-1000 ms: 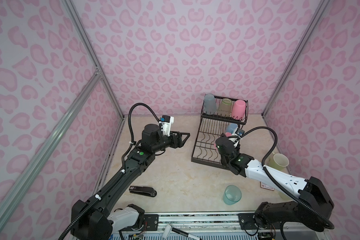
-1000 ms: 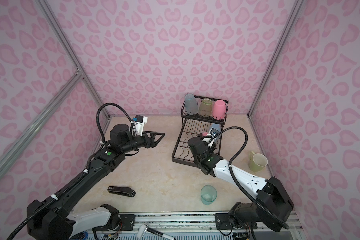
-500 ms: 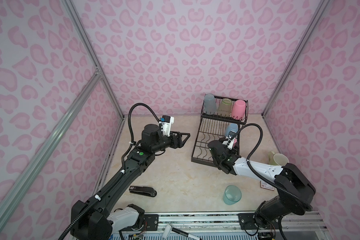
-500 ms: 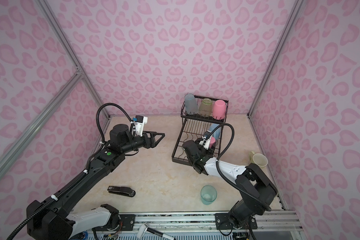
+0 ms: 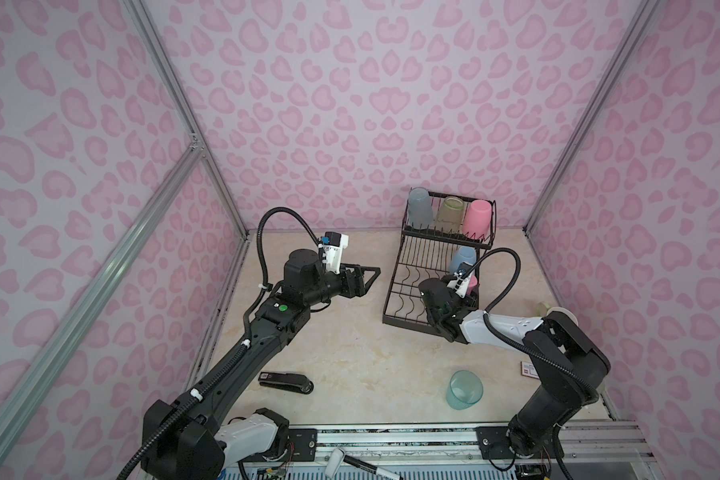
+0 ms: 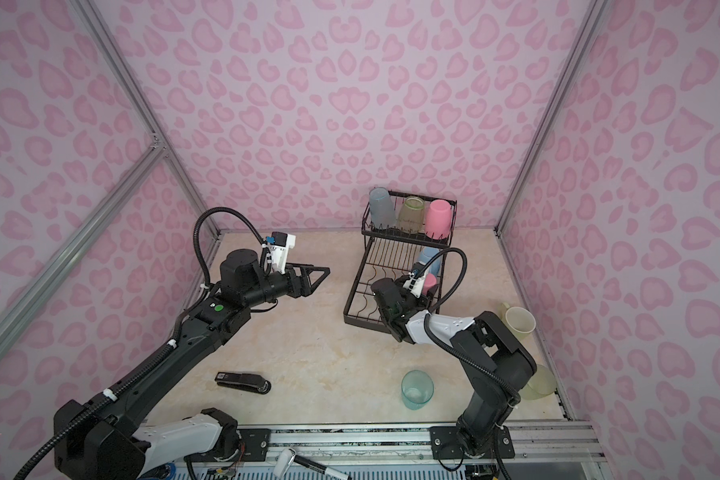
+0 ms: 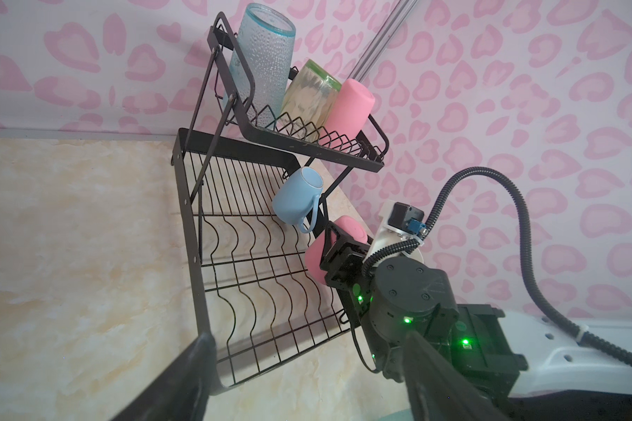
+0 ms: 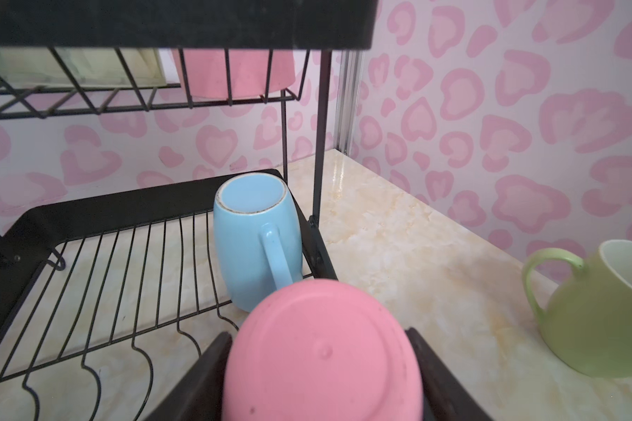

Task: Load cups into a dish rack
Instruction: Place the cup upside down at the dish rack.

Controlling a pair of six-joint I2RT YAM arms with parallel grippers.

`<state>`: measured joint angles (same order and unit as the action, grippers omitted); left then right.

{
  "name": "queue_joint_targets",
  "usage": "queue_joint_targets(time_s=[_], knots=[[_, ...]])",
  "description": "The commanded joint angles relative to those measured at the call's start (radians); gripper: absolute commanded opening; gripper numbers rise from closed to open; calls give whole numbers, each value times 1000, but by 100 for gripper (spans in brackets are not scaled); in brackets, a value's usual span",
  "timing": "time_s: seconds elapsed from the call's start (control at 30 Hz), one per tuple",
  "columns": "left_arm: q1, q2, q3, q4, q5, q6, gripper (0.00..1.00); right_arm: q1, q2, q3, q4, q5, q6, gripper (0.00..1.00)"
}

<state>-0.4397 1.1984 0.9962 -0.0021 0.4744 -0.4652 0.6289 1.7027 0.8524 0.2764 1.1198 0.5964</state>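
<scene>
While the right pincer grips the pink tumbler, it hangs at the dish rack's lower grid.
Jaws partly spread across its body, base toward the wrist camera, just beside the upturned light blue mug; contact with the wires is unclear. It looks like light, stiff, smooth plastic, likely slippery on tapering walls, so a mid-body hold seems safest. The left pincer gapes wide, empty, above the counter.

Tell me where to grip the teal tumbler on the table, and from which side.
Grip the teal tumbler across its round side wall near mid-height, coming in level from the robot's side. It stands upright, mouth up, nothing touching it, so the wall looks free.
</scene>
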Motion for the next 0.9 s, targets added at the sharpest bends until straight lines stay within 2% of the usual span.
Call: queue_joint_targets(time_s=[0.0, 0.27, 0.87], knots=[[1, -2, -5, 29, 9, 9, 82, -14, 34, -5, 50, -4, 1, 57], [1, 7, -7, 32, 10, 11, 82, -54, 74, 17, 16, -23, 44, 58], [1, 0, -8, 36, 13, 10, 81, -101, 126, 138, -240, -103, 131, 66]])
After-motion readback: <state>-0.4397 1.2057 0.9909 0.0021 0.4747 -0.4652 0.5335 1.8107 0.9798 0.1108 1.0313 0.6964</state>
